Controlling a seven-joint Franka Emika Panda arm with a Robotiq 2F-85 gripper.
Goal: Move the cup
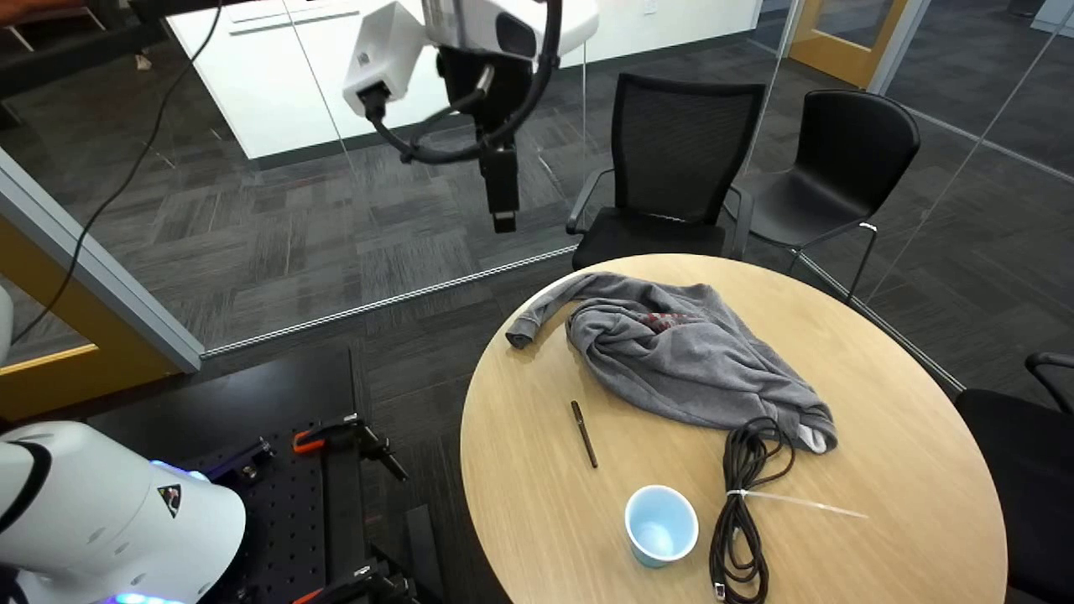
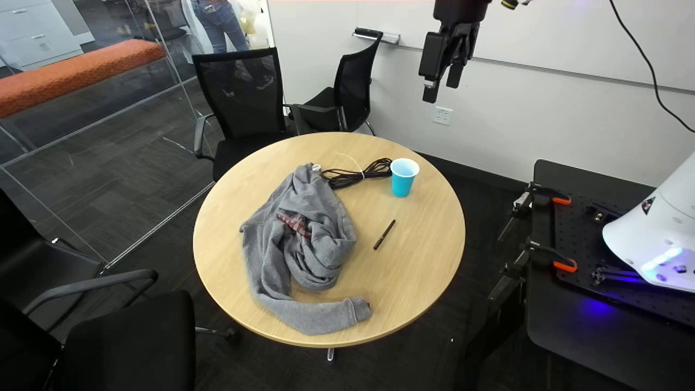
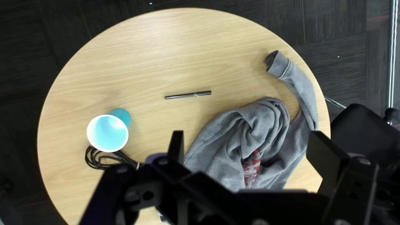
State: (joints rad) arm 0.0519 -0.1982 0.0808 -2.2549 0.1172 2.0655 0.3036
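Cup (image 2: 403,179) stands ungrasped on the surface (image 2: 418,250), approach seemingly the step: the hand (image 3: 248,148), spread wide, should align above it

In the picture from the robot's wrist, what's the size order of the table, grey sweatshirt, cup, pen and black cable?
Largest to smallest:
1. Table
2. Grey sweatshirt, though partly covered
3. Cup
4. Pen
Unranked: black cable, partly hidden behind the tool.
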